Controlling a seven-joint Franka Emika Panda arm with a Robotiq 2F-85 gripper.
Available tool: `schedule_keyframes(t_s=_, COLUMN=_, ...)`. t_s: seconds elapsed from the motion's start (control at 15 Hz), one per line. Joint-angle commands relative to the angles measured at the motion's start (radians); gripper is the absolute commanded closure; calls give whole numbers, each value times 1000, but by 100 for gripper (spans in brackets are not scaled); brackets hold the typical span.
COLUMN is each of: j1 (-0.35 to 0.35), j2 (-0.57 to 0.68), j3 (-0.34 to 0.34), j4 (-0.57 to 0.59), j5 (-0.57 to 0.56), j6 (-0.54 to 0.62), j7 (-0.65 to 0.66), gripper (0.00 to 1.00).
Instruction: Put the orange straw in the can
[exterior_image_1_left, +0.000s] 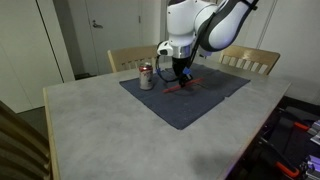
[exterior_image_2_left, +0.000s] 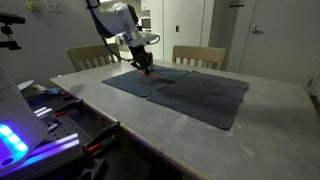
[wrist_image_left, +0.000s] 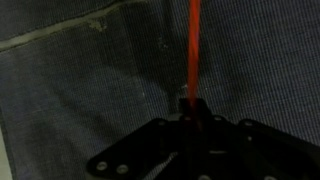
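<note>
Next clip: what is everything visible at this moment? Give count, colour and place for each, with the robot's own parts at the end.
thin straight red-orange straw: one, red-orange, low over the cloth, held near its middle in the end effector.
small silver metal can with a red band: one, silver and red, upright on the cloth near a corner.
dark cloth mats: two, dark grey-blue, spread on the table.
grey table: one, light grey.
wooden chairs: three, light wood, around the table.
white robot arm: one, white, over the cloth.
black end effector: one, black, shut on the straw.

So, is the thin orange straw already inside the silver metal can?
No, the straw is held over a dark cloth mat, apart from the can.
</note>
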Motion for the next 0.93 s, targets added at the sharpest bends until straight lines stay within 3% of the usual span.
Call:
schedule_keyframes(t_s=0.0, j1=-4, j2=-40, j3=9, j4=-23, j5=-96, j6=11, j7=16, gripper=98)
schedule_keyframes(t_s=0.33, j1=-57, j2=-16, j3=28, j4=-5, j5=-167, j6=142, j7=-44, gripper=98)
schedule_keyframes(t_s=0.73, j1=-132, j2=-13, j3=131, j4=-45, j5=32, j6=191, j7=-159, gripper=98)
schedule_keyframes(t_s=0.87, j1=-114, j2=-13, j3=116, j4=-50, j5=30, j6=226, j7=-151, gripper=98)
